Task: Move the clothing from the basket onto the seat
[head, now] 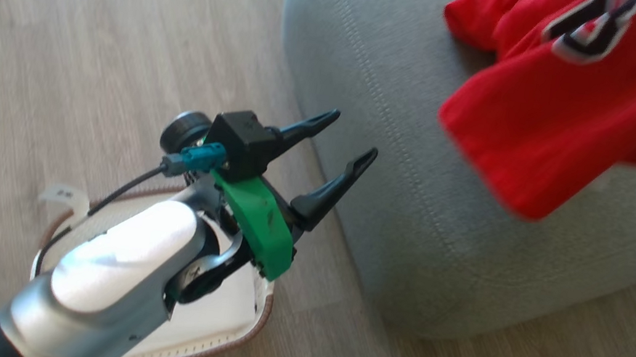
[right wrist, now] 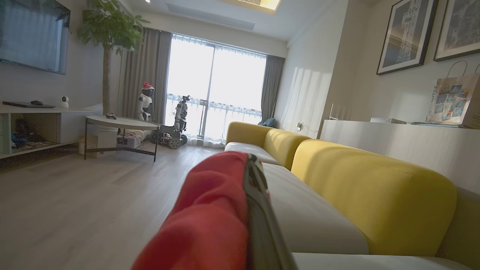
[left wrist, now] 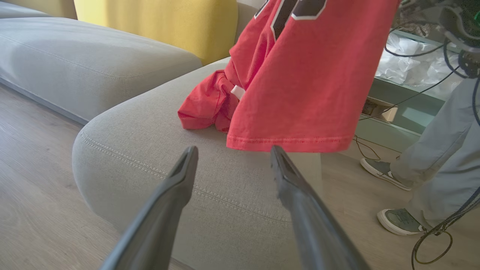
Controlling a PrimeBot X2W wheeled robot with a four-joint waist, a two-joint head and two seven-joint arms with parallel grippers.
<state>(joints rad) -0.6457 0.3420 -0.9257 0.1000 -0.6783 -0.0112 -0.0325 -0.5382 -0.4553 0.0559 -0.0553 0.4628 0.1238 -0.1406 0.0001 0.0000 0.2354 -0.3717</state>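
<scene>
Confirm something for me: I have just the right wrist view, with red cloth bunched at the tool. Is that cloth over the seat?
Observer: Yes. The jersey hangs from the right tool over the seat.
Operator: Anything lying on it?
Observer: Only a crumpled part of the jersey.
Operator: And the left tool?
Observer: The left tool is open and empty by the seat's edge, its forearm over the basket.

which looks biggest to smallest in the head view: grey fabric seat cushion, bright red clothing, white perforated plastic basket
grey fabric seat cushion
bright red clothing
white perforated plastic basket, unsure since the left arm covers much of it
</scene>
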